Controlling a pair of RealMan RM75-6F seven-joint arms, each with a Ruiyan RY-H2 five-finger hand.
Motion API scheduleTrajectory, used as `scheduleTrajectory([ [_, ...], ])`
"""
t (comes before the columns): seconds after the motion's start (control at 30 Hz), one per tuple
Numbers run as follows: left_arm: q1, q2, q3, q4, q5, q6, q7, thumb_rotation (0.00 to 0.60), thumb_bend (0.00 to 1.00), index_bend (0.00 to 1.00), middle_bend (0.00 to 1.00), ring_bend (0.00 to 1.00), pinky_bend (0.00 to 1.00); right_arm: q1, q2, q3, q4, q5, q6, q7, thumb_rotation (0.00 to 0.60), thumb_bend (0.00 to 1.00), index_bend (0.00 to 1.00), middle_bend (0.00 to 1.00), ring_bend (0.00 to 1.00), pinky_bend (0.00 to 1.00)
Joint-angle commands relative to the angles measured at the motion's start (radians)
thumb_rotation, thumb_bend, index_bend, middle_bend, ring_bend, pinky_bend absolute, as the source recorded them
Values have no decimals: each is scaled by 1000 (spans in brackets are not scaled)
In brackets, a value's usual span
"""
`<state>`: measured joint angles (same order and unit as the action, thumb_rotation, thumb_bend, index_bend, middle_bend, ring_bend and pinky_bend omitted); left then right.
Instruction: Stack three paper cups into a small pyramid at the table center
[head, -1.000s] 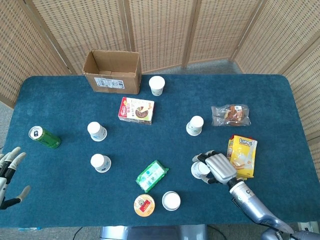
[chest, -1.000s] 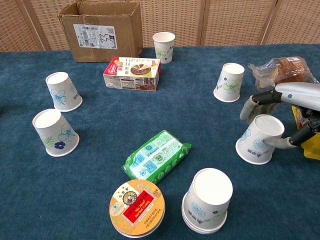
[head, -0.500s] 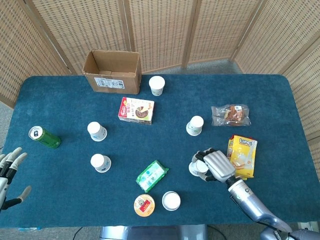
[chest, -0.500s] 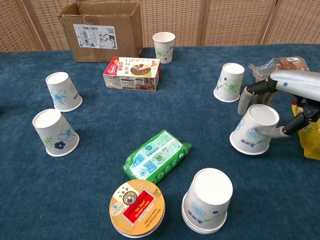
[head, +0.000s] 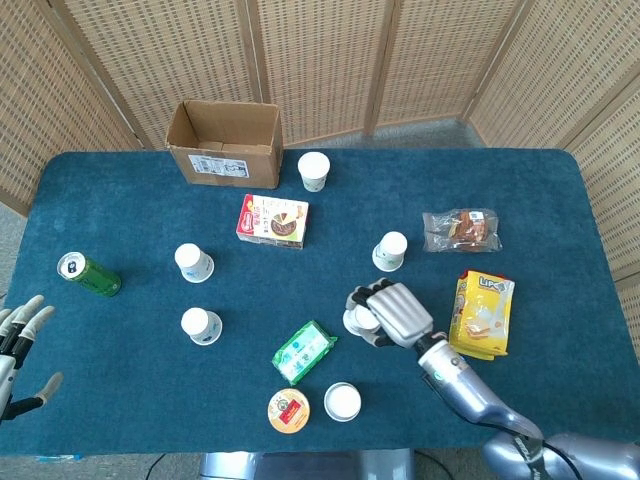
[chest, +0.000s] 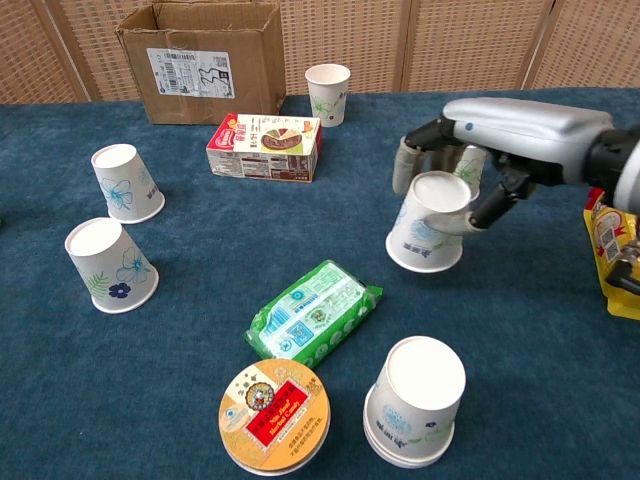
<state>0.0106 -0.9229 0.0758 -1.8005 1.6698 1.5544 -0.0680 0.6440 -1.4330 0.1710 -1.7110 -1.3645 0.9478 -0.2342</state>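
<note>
My right hand (head: 395, 313) (chest: 505, 128) grips an upside-down paper cup (head: 357, 320) (chest: 427, 230) just right of the table's middle, fingers behind it and thumb in front. The cup's rim looks close to the cloth; contact is unclear. An upright cup stands at the back (head: 313, 170) (chest: 328, 92), an upside-down one at the right of centre (head: 390, 250), and two more at the left (head: 193, 262) (head: 201, 325). A short stack of cups (head: 342, 401) (chest: 414, 401) stands at the front. My left hand (head: 18, 352) hangs open over the table's left side.
A cardboard box (head: 225, 142) sits at the back left, a red snack box (head: 273, 220) in front of it. A green packet (head: 304, 351) and a round tin (head: 288, 410) lie near the front. A green can (head: 88, 274), a bread bag (head: 460, 229) and a yellow bag (head: 484, 312) lie at the sides.
My right hand has carried the cup to the left and a little back, away from the yellow bag toward the table's middle. The left hand has stayed put.
</note>
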Motion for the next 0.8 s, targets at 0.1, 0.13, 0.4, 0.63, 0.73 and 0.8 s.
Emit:
scheduleTrajectory([
  [0.1,-1,0,0,2,-1,-2,-2,600,371,0,0,0,0,78,-79,52,15,84,-43,-93,600,423,387,459,422,334],
  [0.13,0,1,1,1,-1,-2,-3,600,371,0,0,0,0,91,-91,58,19,94,-48,-106,600,426,387,459,423,334],
  [0.4,3,3,2,0,4,6,-11,600,371,0,0,0,0,195,-185,98,44,192,-76,-219,600,428,387,458,422,334],
  [0.63,2,7,1,1,1,6,-21,600,371,0,0,0,0,266,-266,101,102,224,-85,-274,600,426,387,458,423,334],
  [0.73,2,7,1,3,-1,5,-23,600,370,0,0,0,0,299,-297,115,146,240,-93,-281,600,428,389,458,423,334],
  [0.8,1,8,-1,4,-7,2,-23,600,371,0,0,0,0,319,-314,125,174,255,-98,-283,600,429,390,458,423,334],
])
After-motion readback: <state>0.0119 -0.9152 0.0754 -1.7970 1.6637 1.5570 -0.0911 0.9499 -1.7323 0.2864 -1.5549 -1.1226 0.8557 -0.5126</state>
